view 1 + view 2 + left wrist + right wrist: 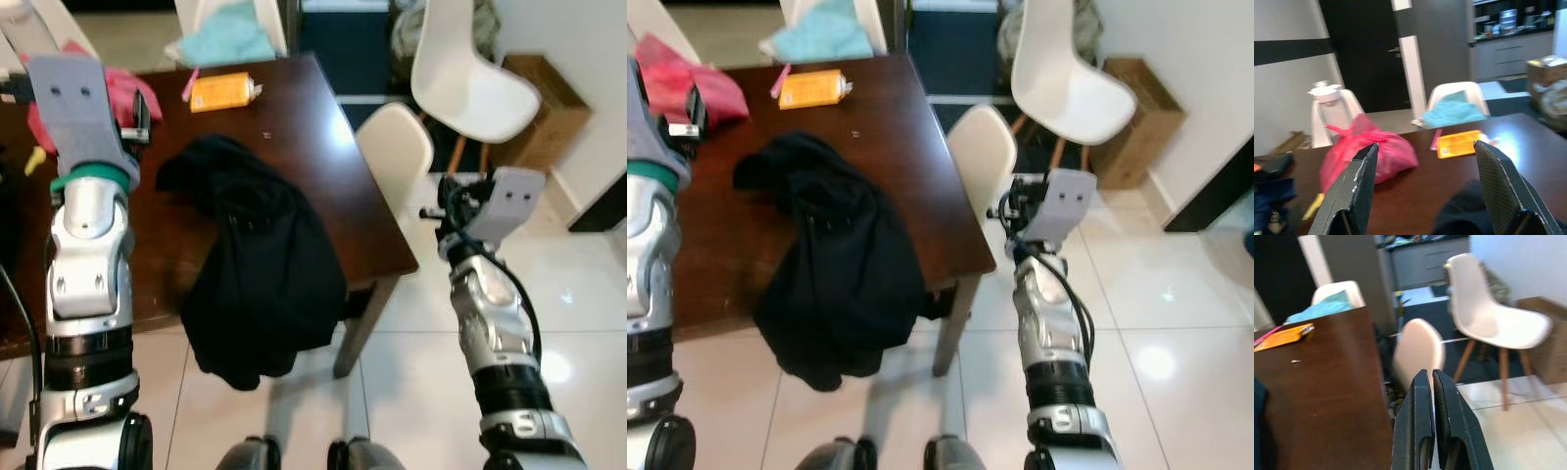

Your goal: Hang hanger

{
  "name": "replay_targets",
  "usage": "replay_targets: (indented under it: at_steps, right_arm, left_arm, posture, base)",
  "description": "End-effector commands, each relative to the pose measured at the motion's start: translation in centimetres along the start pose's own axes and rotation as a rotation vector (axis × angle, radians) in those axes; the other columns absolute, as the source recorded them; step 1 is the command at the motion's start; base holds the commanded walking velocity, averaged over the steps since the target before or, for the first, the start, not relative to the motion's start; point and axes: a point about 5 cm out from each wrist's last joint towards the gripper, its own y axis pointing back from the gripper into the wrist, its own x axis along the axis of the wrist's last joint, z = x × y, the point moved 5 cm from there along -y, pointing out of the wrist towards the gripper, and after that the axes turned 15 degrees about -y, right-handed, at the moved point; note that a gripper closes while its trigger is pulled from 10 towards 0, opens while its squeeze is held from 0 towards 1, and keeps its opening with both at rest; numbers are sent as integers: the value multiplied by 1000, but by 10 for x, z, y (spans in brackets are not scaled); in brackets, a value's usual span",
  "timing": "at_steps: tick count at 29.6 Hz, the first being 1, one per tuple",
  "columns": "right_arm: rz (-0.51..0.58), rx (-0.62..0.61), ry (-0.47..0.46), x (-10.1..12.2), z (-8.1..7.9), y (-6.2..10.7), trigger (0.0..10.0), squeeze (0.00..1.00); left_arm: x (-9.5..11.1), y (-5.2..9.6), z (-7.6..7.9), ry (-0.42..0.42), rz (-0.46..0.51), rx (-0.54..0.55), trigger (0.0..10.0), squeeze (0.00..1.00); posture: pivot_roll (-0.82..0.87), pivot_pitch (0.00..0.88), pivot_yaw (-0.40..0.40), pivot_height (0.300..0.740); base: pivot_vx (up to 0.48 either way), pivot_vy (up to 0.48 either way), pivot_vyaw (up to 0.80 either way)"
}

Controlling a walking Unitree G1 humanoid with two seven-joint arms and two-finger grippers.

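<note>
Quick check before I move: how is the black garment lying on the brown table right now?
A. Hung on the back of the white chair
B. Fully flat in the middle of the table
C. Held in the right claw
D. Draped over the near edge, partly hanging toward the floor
D: the black garment lies on the brown table with its lower part spilling over the near edge; the right claw is shut and holds nothing.

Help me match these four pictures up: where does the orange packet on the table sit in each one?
Left eye view: orange packet near the table's far edge.
Right eye view: packet at the top, left of centre.
Left wrist view: between the open fingers, beside the pink bag.
Right wrist view: at the left edge.
Shared landmark: the teal cloth on the chair behind it.
</note>
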Motion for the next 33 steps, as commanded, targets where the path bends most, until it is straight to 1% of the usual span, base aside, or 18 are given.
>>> replay_targets:
  at_steps: [1,19,26,33]
  right_arm:
    - [-18,-8,-12,-5,1,3,10000,0]
    - [-28,-4,12,-5,-1,3,10000,0]
    - [-20,-3,51,-2,-1,3,10000,0]
    - [-19,-1,68,-1,1,3,10000,0]
  left_arm:
    - [-5,0,-3,-2,-12,4,10000,0]
    - [-6,0,-3,-4,-9,4,10000,0]
    - [-7,0,0,-7,-10,-6,10000,0]
    - [-7,-1,3,-6,-13,-16,10000,0]
  posture:
    - [9,57,13,740]
    - [9,51,13,740]
    - [5,46,17,740]
    - [1,41,19,740]
  base:
    - [-435,0,0]
    - [-440,0,0]
    - [0,0,0]
    - [0,0,0]
